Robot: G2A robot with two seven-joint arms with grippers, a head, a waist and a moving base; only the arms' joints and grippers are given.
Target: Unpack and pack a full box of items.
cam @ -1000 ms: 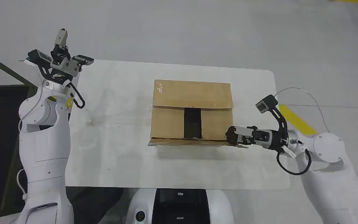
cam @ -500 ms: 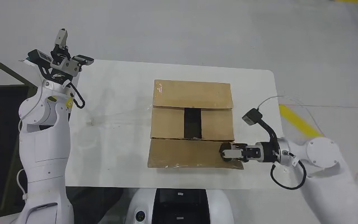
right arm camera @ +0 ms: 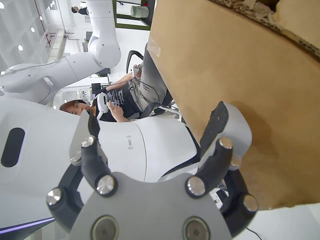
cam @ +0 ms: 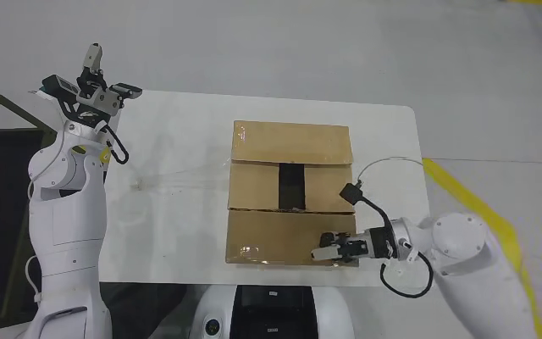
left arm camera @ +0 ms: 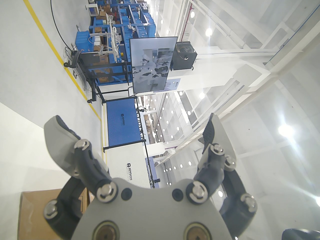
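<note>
A brown cardboard box [cam: 290,174] stands in the middle of the white table [cam: 169,220]. Its far flap [cam: 292,140] and near flap [cam: 284,239] lie spread outward, with a dark gap [cam: 290,186] between the two inner flaps. My right gripper [cam: 326,252] is at the near flap's right front edge. It is open [right arm camera: 155,123], and one finger [right arm camera: 220,123] rests against the cardboard flap [right arm camera: 212,63]. My left gripper [cam: 91,68] is raised beyond the table's far left corner, open [left arm camera: 135,128] and holding nothing. A corner of the box [left arm camera: 37,201] shows beneath it.
Bare tabletop lies left of the box and, in a narrower strip, right of it [cam: 385,152]. The near flap reaches close to the table's front edge [cam: 254,280]. A thin cable [cam: 389,161] loops from the right arm over the table's right side.
The right gripper has swung from the box's right side to its near side and moved left. The near flap has folded outward and now lies flatter. The left arm has not moved.
</note>
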